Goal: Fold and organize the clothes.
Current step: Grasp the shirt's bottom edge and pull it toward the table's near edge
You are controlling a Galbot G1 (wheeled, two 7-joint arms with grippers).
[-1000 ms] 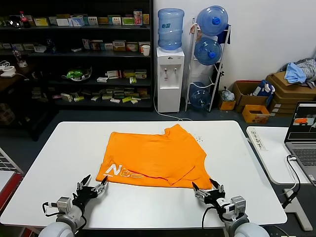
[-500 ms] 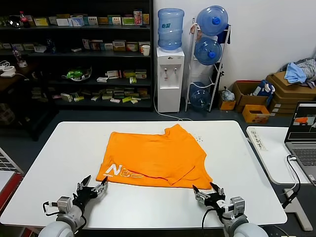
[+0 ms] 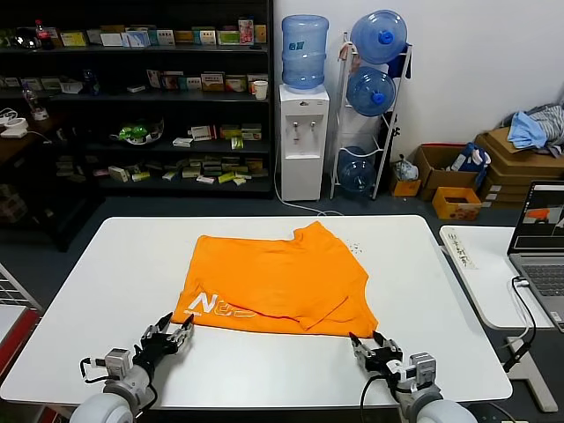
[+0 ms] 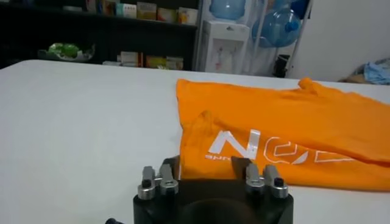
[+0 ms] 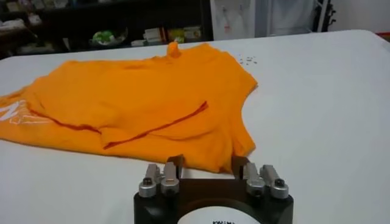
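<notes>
The orange T-shirt (image 3: 278, 280) lies partly folded on the white table (image 3: 115, 264), its white lettering (image 3: 211, 306) at the near left corner. My left gripper (image 3: 174, 330) is open, low over the table, just in front of that lettered corner (image 4: 244, 143). My right gripper (image 3: 367, 342) is open, low at the shirt's near right corner (image 5: 210, 152). In both wrist views the shirt's near edge lies between the fingertips; I cannot tell whether they touch it.
A second white table with a laptop (image 3: 538, 242) stands to the right. Shelves (image 3: 132, 97), a water dispenser (image 3: 302, 132) and boxes with a blue-grey cloth heap (image 3: 533, 128) stand beyond the table's far edge.
Both grippers have hardly moved. The left gripper has narrowed slightly. The shirt has not moved.
</notes>
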